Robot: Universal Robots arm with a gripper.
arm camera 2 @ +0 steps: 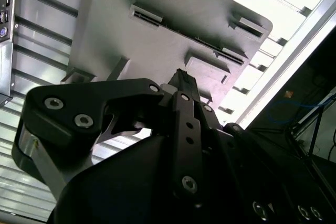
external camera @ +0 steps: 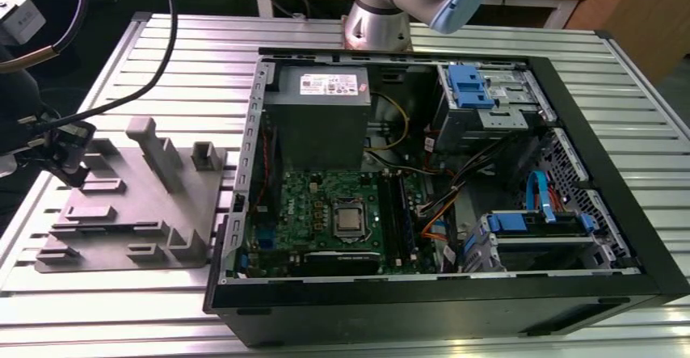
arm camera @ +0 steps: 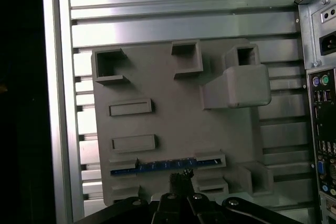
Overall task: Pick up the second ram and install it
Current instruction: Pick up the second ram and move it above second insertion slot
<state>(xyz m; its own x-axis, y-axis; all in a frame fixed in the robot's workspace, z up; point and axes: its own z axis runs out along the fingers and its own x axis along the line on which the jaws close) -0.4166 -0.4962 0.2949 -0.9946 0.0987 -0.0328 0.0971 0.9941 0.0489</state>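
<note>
Hovering with fingers together, tool (arm camera: pixel 181 178) sits well above second ram (arm camera: pixel 163 166), whose long axis runs across the first wrist view in grey fixture (arm camera: pixel 173 119) slot.

The second ram (arm camera: pixel 157 166) is mostly hidden inside the grey fixture (arm camera: pixel 178 121).

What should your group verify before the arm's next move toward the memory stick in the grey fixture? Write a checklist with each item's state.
1. The second ram stands on edge in a slot of the grey fixture: ok.
2. The gripper is close beside the ram: not yet.
3. The gripper touches the ram: not yet.
4. The computer case is open, with the motherboard exposed: ok.
5. The memory slots have a free place: cannot tell.
</note>
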